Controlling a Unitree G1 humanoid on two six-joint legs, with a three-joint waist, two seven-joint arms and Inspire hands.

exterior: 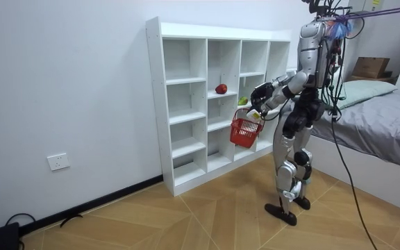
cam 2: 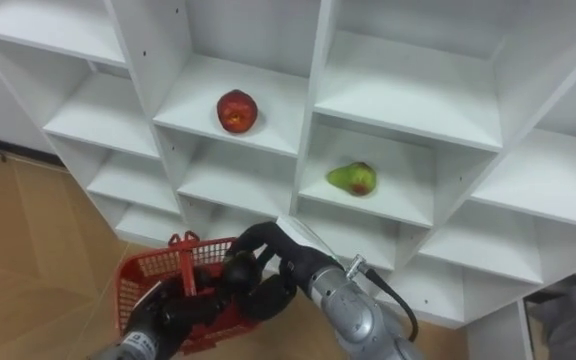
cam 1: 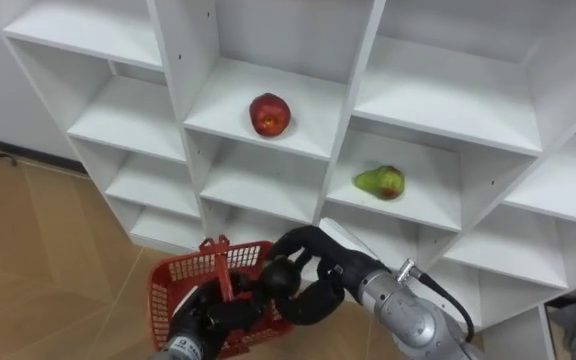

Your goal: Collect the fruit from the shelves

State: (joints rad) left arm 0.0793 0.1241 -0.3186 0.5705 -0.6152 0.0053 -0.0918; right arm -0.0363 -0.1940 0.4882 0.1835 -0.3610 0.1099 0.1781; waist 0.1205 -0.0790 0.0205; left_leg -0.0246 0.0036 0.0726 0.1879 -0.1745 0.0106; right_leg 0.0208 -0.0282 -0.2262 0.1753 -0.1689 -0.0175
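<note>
A red apple (cam 1: 269,114) lies on a middle shelf of the white closet (cam 1: 438,95). One shelf lower and to the right lies a green pear (cam 1: 381,182) with a reddish end. Below them my left hand (cam 1: 206,318) is shut on the handle of a red plastic basket (cam 1: 178,290). My right hand (cam 1: 303,278) hovers over the basket's right rim with its fingers curled around a dark round thing. Both fruits sit well above and beyond the hands. The hands hide most of the basket's inside.
The closet is a grid of open white compartments (exterior: 186,104) against the wall; I stand right in front of it on wood flooring. A bed (exterior: 387,128) stands behind me at the room view's right, with a cardboard box (exterior: 371,67) beyond it.
</note>
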